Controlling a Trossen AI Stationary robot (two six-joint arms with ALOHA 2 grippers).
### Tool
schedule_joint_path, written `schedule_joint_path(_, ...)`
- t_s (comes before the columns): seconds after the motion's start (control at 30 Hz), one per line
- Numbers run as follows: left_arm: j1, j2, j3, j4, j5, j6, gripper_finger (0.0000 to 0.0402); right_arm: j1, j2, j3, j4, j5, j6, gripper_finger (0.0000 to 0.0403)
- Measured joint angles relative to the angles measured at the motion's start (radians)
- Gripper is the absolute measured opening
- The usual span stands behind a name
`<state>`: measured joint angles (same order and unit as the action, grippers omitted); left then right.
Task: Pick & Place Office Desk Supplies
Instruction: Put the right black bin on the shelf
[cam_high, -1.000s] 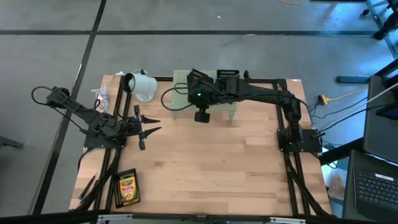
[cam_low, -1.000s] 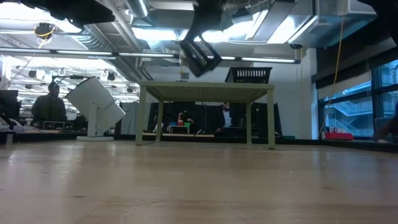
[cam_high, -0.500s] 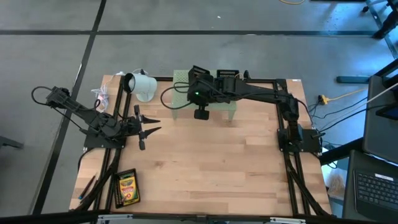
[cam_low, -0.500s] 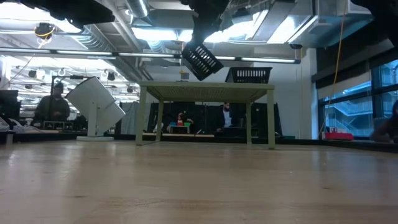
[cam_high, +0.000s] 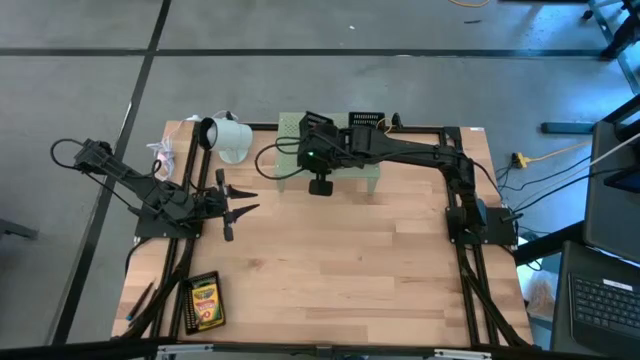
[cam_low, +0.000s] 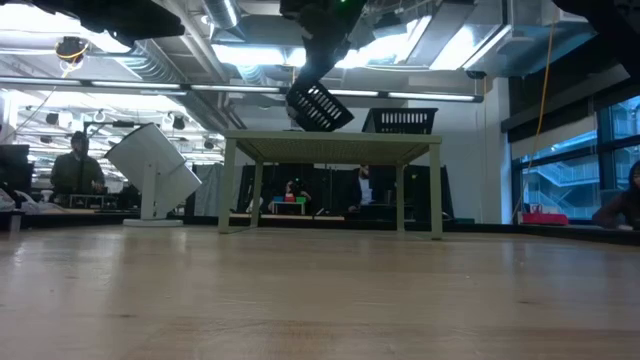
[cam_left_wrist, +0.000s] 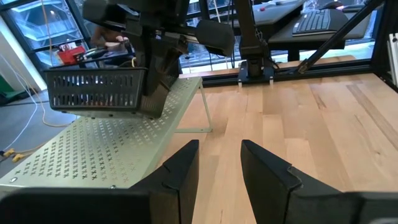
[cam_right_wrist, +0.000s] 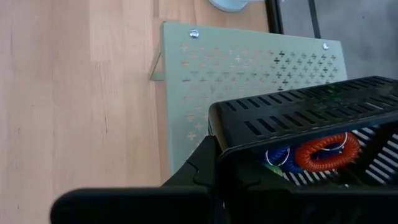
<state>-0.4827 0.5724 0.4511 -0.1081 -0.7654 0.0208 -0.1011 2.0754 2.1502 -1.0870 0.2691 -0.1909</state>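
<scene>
Carrying: the right claw (cam_right_wrist: 214, 168) is clamped on the rim of a black mesh basket (cam_right_wrist: 298, 134), holding it tilted above the pale green perforated stand (cam_right_wrist: 249, 68).
Basket contents: red-orange (cam_right_wrist: 326, 151) and blue (cam_right_wrist: 279, 156) rubber-band loops are lying inside against the mesh, with a bit of green beside the blue; by my judgement they are sliding toward the low side because of the tilt.
Low view: the basket's low edge is touching the stand top (cam_low: 330, 144).
Second basket: another black mesh basket (cam_low: 400, 121) is sitting on the stand toward its far right.
Left claw: it (cam_high: 232, 209) is waiting raised over the wooden surface (cam_high: 350, 260) on the left, its fingers (cam_left_wrist: 180, 171) parted with nothing between them, pointing toward the stand.
Crayon box: the yellow-and-green box (cam_high: 205, 301) is lying flat at the near left corner of the surface, well apart from both claws.
White lamp-like object: it (cam_high: 228, 137) is standing at the far left corner, just beside the stand.
Likely reason for the hold: gripping by the rim is letting the basket be lifted whole, supplies included.
</scene>
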Motion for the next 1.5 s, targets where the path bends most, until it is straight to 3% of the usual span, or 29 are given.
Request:
schedule_joint_path(0.83,0.000,0.000,0.000,0.000,0.000,0.000,0.0114,-0.008,0.000,0.000,0.017,0.000,0.003,0.0040)
schedule_joint_path(1.1,0.000,0.000,0.000,0.000,0.000,0.000,0.0114,-0.009,-0.001,0.000,0.017,0.002,-0.003,0.0096)
schedule_joint_path(1.23,0.000,0.000,0.000,0.000,0.000,0.000,0.0114,-0.008,-0.007,0.000,0.016,0.056,-0.005,0.0121)
schedule_joint_path(1.5,0.000,0.015,0.000,0.008,-0.002,0.000,0.0115,0.015,-0.098,0.000,-0.001,0.099,0.018,0.0134)
